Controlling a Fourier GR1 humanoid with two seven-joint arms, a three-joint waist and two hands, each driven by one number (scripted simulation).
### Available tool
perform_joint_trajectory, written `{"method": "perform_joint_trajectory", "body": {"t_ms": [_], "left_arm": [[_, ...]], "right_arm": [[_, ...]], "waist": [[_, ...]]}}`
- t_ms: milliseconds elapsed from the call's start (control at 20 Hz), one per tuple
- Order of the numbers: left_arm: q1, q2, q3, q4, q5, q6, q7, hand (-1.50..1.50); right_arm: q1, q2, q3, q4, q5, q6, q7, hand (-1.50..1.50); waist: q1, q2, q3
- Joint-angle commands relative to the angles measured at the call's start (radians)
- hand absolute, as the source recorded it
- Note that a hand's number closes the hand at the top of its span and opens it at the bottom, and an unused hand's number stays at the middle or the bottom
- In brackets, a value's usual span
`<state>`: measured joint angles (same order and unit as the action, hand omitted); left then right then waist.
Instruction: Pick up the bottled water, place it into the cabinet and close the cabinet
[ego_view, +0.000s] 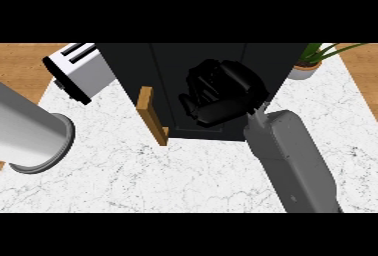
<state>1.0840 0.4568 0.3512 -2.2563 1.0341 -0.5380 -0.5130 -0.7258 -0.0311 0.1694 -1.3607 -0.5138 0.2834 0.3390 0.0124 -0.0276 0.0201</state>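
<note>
A dark cabinet (170, 75) stands at the back middle of the white marble counter (148, 175). Its wooden handle shows at the cabinet's lower left. My right hand (220, 95) is black against the cabinet's dark opening, reaching in from the lower right on its grey forearm (291, 160). No bottled water shows anywhere; whether the hand hides it cannot be made out. My left hand is out of sight; a thick grey cylinder stands at the left edge.
A silver toaster (77, 70) sits at the back left, close to the cabinet's left side. A potted plant (306, 65) stands at the back right corner. Wooden floor shows beyond the counter's left and right edges.
</note>
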Motion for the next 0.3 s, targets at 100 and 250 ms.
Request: {"method": "perform_joint_trajectory", "body": {"t_ms": [100, 250], "left_arm": [[-0.022, 0.016, 0.019, 0.003, 0.036, -0.007, 0.035, -1.50], [-0.023, -0.021, -0.030, -0.010, -0.014, -0.005, 0.050, -1.50]], "right_arm": [[-0.179, 0.029, -0.032, 0.171, -0.058, -0.069, -0.022, 1.50], [-0.186, 0.029, -0.042, 0.181, -0.031, -0.064, -0.025, 1.50]], "waist": [[0.041, 0.037, -0.020], [0.042, 0.037, -0.021]]}}
